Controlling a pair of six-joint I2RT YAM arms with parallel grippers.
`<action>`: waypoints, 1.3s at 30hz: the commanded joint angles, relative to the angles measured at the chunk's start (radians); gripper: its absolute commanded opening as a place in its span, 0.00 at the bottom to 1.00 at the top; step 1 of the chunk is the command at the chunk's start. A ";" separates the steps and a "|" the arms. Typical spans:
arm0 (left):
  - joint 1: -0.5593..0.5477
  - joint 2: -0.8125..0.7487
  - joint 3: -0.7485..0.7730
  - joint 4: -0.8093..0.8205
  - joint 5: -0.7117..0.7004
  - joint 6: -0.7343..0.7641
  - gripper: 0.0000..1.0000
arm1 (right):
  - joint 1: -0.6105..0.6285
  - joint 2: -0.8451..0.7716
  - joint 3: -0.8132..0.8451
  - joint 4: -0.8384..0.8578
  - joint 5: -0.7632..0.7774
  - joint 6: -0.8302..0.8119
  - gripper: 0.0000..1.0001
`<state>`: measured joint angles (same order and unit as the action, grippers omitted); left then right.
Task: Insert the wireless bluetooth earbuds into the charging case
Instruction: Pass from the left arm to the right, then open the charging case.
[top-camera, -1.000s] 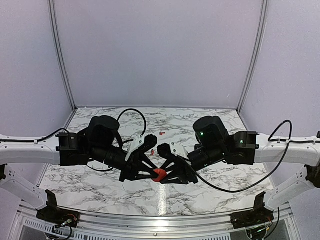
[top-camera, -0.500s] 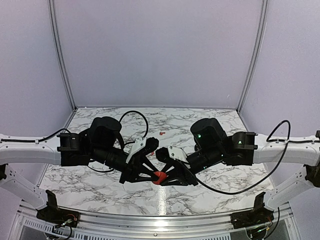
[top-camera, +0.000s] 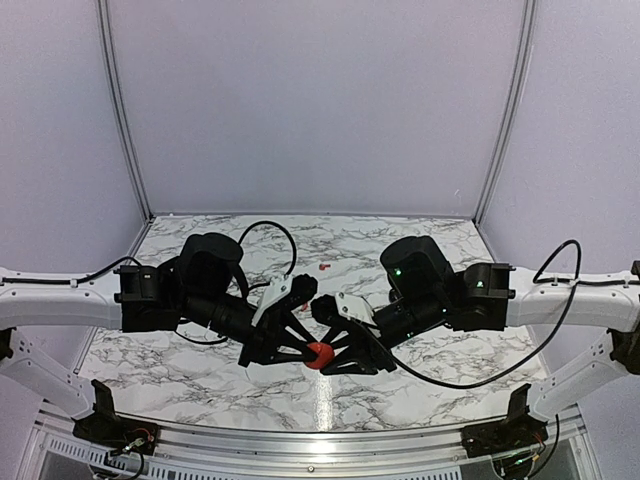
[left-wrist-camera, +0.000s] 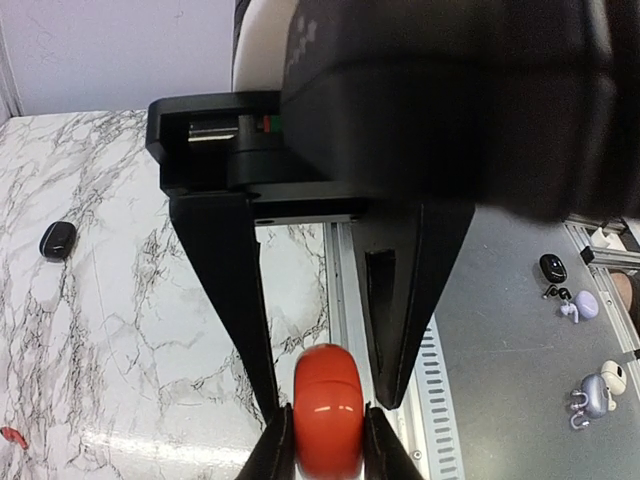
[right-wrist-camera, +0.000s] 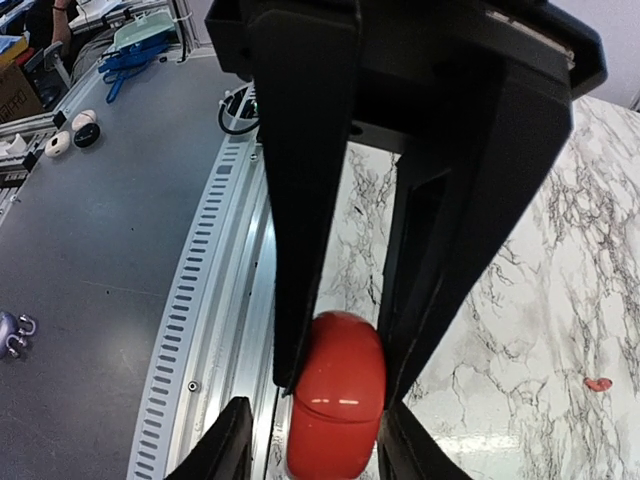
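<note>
We have the left end effector (left-wrist-camera: 328, 452) clamped on the red charging case (left-wrist-camera: 328, 405), pads tight on both flanks. The case is held at centre front over the marble surface (top-camera: 180, 365). The case seam looks closed to us, lid not up. A black oval case (left-wrist-camera: 57, 240) sits off on the surface, well apart. Two red earbuds lie loose on the surface behind the held case, also well apart. The right end effector (right-wrist-camera: 317, 445) straddles the same red case from the opposite side, jaws narrow. A sliver of gap shows on one flank, so we read it as bracketing, not gripping. Progress, as we judge it: early. Case is in hand, nothing seated. Left to do: open lid, fetch each bud, seat it in its well, close.
</note>
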<state>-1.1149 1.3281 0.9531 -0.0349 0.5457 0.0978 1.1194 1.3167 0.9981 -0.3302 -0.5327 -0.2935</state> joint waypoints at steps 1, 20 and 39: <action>-0.002 -0.013 0.034 -0.006 0.013 0.014 0.00 | 0.007 0.003 0.044 -0.004 0.006 0.010 0.42; -0.002 -0.049 0.002 0.020 -0.112 -0.001 0.58 | 0.000 -0.015 0.042 0.015 0.004 0.028 0.06; -0.023 -0.049 -0.035 0.112 -0.258 -0.029 0.65 | -0.070 -0.077 0.013 0.077 -0.038 0.082 0.00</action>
<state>-1.1328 1.2758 0.9295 0.0185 0.3695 0.0937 1.0554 1.2716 0.9985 -0.2852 -0.5453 -0.2249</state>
